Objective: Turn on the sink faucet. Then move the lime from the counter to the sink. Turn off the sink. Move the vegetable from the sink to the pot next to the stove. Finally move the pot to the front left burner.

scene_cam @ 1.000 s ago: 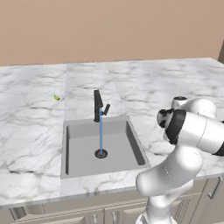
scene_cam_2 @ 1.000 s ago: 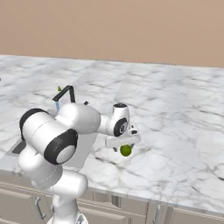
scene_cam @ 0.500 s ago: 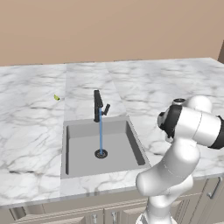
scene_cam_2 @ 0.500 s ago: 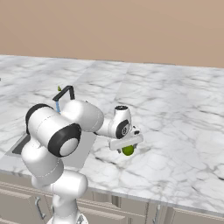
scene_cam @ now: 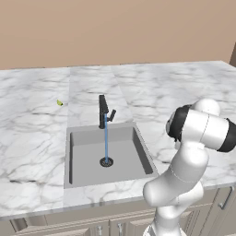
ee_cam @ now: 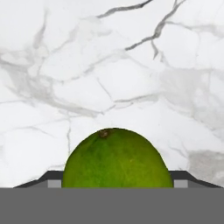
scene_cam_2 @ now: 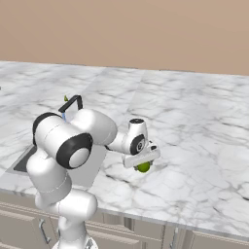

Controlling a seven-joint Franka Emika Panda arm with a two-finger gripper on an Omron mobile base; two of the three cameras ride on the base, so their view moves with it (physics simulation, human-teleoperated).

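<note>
Hand view: the lime (ee_cam: 117,158) sits on the white marble table (ee_cam: 109,65) at 6 o'clock, between the fingers (ee_cam: 117,181), spread on either side of it; whether they touch it I cannot tell. Water runs from the faucet (scene_cam: 104,112) into the sink (scene_cam: 83,154).

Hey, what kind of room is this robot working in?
Most likely a kitchen: a marble counter over beige cabinets, a recessed sink with its black faucet running, and a lime on the counter.

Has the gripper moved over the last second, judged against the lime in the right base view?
Yes. The gripper has come down around the lime, which sits on the counter.
</note>
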